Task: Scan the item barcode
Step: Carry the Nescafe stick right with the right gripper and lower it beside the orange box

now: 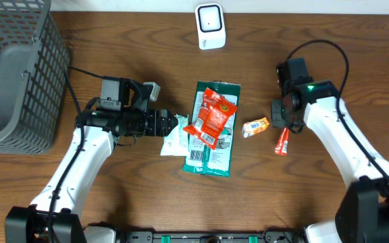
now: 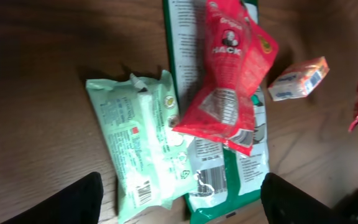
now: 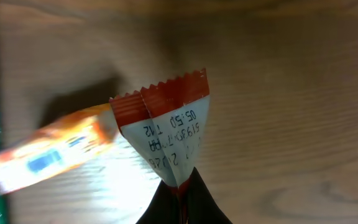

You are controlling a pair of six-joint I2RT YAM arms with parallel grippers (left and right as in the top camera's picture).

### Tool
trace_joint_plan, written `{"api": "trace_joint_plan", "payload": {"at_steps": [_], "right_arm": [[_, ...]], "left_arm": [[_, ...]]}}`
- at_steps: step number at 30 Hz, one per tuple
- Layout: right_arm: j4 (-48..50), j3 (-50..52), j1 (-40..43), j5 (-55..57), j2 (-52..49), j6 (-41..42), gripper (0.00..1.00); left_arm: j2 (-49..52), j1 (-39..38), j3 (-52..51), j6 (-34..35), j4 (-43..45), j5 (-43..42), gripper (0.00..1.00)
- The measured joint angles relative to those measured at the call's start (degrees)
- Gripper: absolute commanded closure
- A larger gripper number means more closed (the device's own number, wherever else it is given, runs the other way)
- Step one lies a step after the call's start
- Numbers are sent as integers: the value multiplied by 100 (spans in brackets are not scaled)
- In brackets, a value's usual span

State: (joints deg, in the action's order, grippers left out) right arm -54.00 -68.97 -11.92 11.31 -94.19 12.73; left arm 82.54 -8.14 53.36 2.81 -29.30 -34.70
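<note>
Right gripper [image 1: 283, 129]: shut on one crimped end of a small red sachet [image 3: 166, 127]. We cannot tell whether the sachet is clear of the worktop [image 1: 147, 202].

Left gripper [image 1: 173, 125]: jaws wide, holding nothing, poised over a pale green wipes pack [image 2: 138, 149].

Also on the worktop: a red snack bag [image 1: 211, 116] lying across a green pouch [image 1: 215, 158], and a small orange packet [image 1: 255, 127] just beside the sachet.

White scanner [image 1: 210, 25]: at the far edge, well apart from the sachet.

Handling note: we judge the step in hand to be picking up the sachet. The face towards the right wrist camera shows only a printed date code and no barcode, so to scan it we would turn the wrist until the coded face squares to the scanner window. Pinched by one end, the thin film may droop or curl, so we would carry it above the pile and hold it steady there.
</note>
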Motion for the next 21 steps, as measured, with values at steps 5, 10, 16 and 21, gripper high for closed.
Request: {"api": "trace_joint_plan", "payload": {"at_steps": [5,10,16,21], "right_arm": [[295,205,24,118,-433,-37,75],[409,208,24,155,-693,-90,49],[55,15,24,-125,-745,-240,25],[-557,-846,61,-455,-748,-286,12]], "left_arm": [[0,0,0,0,-2,83,18],[0,0,0,0,2,94,18],[0,0,0,0,103,107,18],[0,0,0,83,120,122,18]]}}
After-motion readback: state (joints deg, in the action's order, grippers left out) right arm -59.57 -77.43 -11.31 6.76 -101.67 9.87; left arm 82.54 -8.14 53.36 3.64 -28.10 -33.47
